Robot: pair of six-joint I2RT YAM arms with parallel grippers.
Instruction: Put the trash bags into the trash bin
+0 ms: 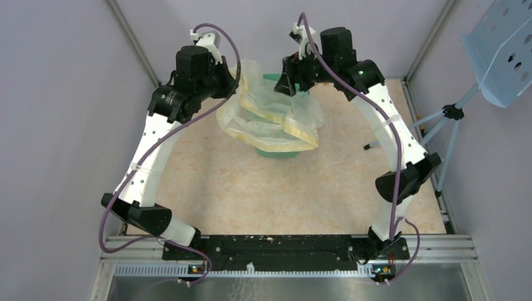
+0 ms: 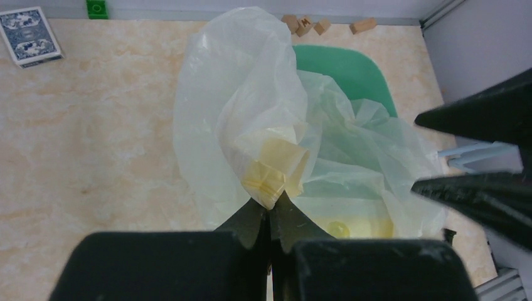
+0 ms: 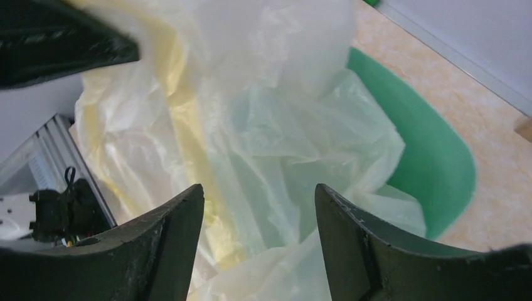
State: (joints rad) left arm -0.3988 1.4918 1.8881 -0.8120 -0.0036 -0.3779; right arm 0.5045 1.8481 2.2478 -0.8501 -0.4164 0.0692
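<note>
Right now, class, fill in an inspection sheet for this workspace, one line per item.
Surface: beige marbled tabletop.
Job's things: trash bag draped over the mouth of the trash bin.
Clutter: card box, green block, wooden blocks by the far wall.
Grippers: left gripper shut on the bag's yellow band; right gripper open above the bag.
Cables: purple cables along both arms.
Surroundings: grey walls; blue perforated panel on a tripod, right.

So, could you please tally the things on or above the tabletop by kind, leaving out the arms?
Trash bag: 1
Trash bin: 1
Card box: 1
Green block: 1
Wooden blocks: 4
Total: 8
</note>
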